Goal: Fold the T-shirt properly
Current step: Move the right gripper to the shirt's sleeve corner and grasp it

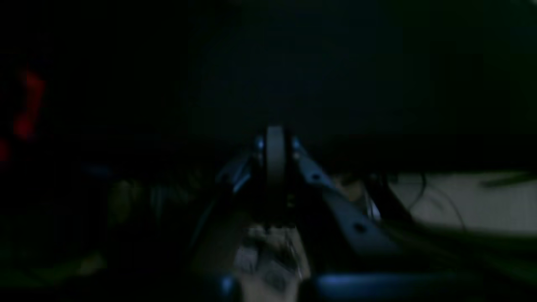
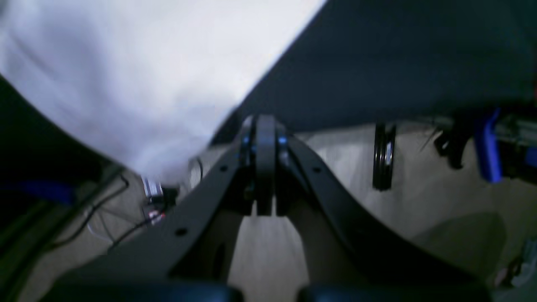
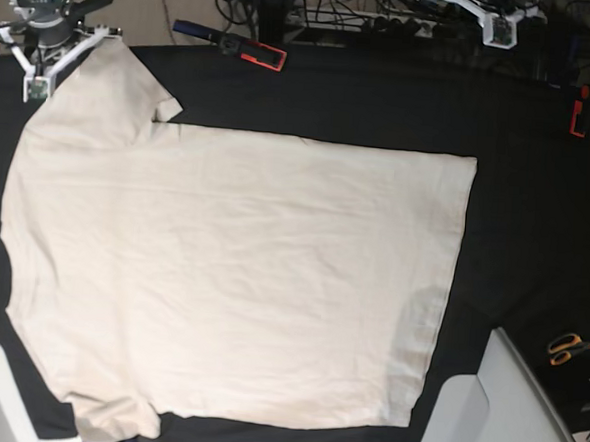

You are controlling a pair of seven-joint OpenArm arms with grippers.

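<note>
- t-shirt (image 3: 231, 277) spread flat on black table (image 3: 517, 195), scissors (image 3: 566, 348) near right edge
- left fingers (image 1: 275, 151) pressed together, empty
- right fingers (image 2: 265, 142) pressed together beside shirt edge, empty

Orange-handled scissors (image 3: 566, 348) lie on the black table cloth (image 3: 536, 216) near its right edge.

I count one T-shirt (image 3: 231, 277) spread on one black-clothed worktop (image 3: 383, 96), my two end effectors, left (image 3: 497, 31) and right (image 3: 35, 87), two red-and-black clamps (image 3: 247, 50) on the worktop edges, and one pair of orange-handled scissors (image 3: 568, 348).
</note>
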